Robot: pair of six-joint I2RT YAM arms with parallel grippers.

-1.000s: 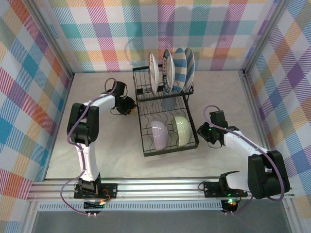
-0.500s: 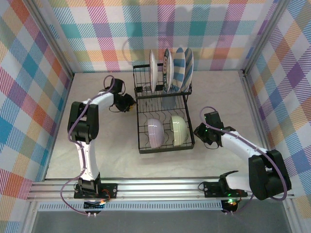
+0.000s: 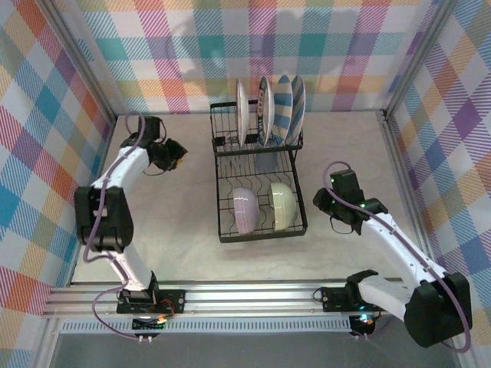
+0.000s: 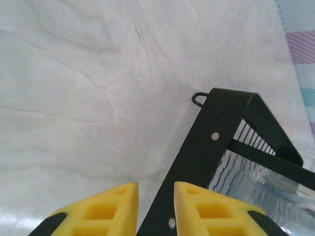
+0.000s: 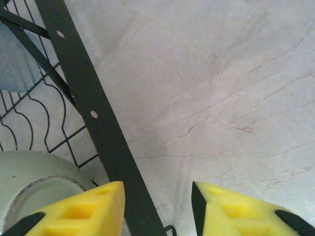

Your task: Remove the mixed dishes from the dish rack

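While right end effector (image 5: pixel 157 196) gapes, rack (image 5: pixel 81 88) lies beside.

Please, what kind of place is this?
Probably a robot test cell, not a real kitchen: plaid walls enclose a white-covered table, two arms are bolted to an aluminium rail, and a black dish rack stands between them.

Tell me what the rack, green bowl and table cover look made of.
Dish rack: likely black coated metal; flat strips and thin wire, matte.
Pale green bowl: glazed ceramic or melamine, unclear; smooth, opaque, foot ring.
Table cover: soft white sheet, maybe vinyl or coated cloth; creases and fine cracks.
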